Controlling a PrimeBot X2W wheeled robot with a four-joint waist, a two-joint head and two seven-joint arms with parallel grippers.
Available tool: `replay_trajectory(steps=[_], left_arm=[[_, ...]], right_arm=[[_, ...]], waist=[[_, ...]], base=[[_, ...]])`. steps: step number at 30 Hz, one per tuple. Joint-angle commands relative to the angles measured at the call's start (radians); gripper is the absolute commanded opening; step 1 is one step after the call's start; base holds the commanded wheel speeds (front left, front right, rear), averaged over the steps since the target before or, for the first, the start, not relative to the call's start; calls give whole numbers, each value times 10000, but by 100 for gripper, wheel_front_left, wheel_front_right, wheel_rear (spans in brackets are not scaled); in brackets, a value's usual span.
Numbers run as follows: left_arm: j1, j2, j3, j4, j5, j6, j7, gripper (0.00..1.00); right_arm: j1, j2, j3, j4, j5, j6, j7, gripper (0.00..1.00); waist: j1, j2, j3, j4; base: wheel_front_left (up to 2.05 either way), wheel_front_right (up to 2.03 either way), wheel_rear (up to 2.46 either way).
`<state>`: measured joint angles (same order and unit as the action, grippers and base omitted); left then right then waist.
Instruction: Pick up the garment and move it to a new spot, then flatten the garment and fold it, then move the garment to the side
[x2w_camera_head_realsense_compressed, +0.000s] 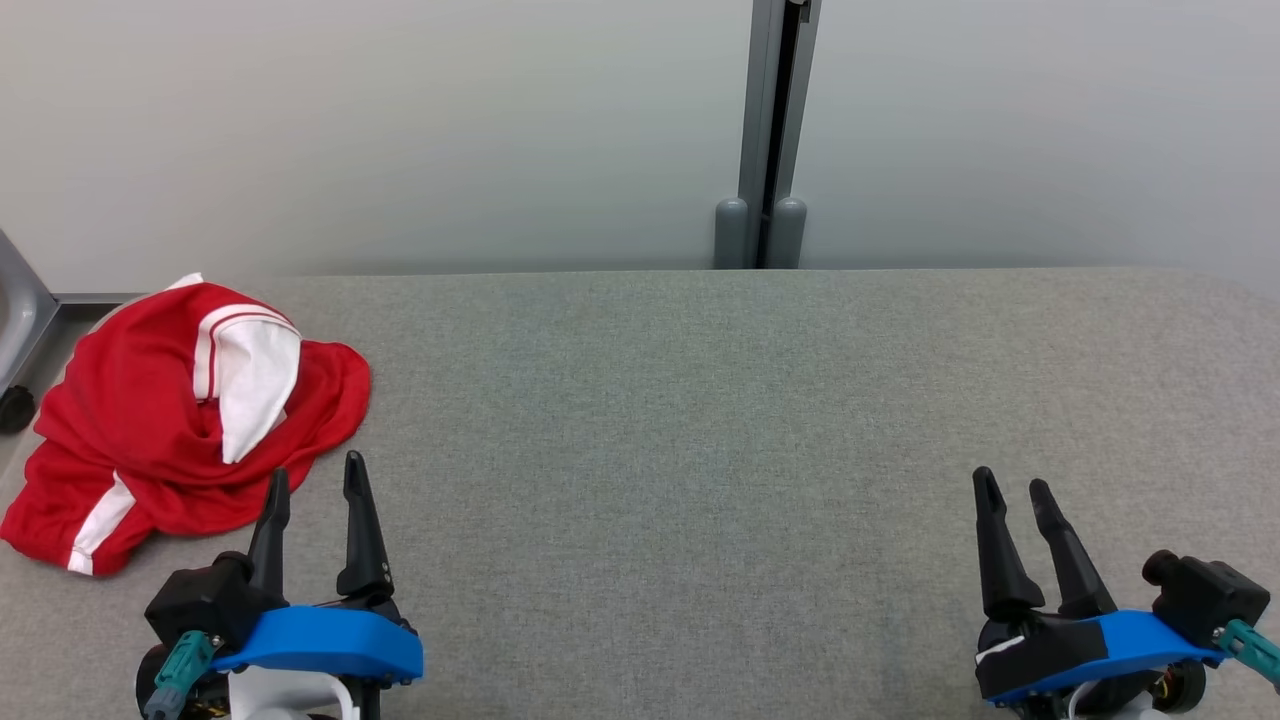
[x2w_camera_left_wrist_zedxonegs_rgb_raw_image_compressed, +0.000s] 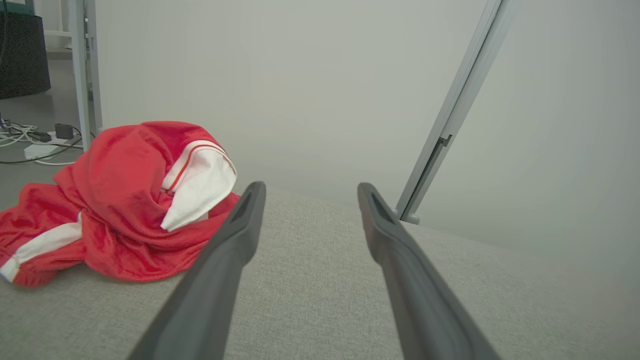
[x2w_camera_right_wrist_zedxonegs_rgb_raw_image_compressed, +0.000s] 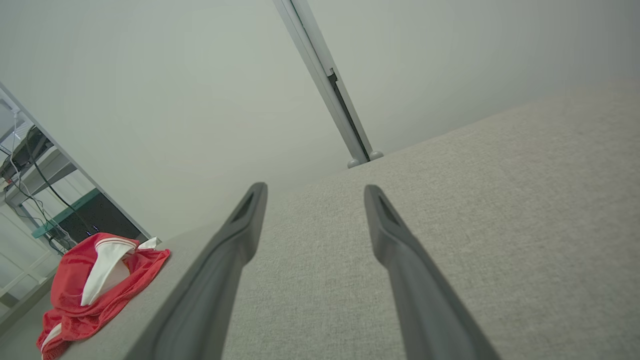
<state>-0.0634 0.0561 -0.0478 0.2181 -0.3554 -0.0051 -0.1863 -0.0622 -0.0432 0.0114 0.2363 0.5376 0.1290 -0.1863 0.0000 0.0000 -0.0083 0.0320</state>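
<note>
Left gripper (x2w_camera_head_realsense_compressed: 315, 468) gapes empty just beside the garment (x2w_camera_head_realsense_compressed: 170, 430), right gripper (x2w_camera_head_realsense_compressed: 1012, 481) likewise, well apart from it — a shallow pinch could drag it off the table (x2w_camera_head_realsense_compressed: 700, 450).

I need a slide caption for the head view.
Crumpled red-and-white garment at the left edge of the grey table; left gripper and right gripper open, empty.

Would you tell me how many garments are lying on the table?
1: the red garment, crumpled at the table's left edge, ahead of the left gripper. Its folds may hide more.
</note>
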Motion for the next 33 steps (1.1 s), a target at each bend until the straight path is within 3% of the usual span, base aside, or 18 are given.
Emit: replay_trajectory(steps=[1, 33], left_arm=[[-110, 56, 22, -19, 316, 72, -99, 100], [42, 63, 138, 629, 2539, 218, -717, 100]], right_arm=[[-96, -86, 1, -8, -346, 22, -102, 100], [-133, -102, -76, 542, -3024, 28, -720, 100]], waist=[[0, 0, -7, 6], [0, 0, -128, 130]], base=[[0, 0, 0], [0, 0, 0]])
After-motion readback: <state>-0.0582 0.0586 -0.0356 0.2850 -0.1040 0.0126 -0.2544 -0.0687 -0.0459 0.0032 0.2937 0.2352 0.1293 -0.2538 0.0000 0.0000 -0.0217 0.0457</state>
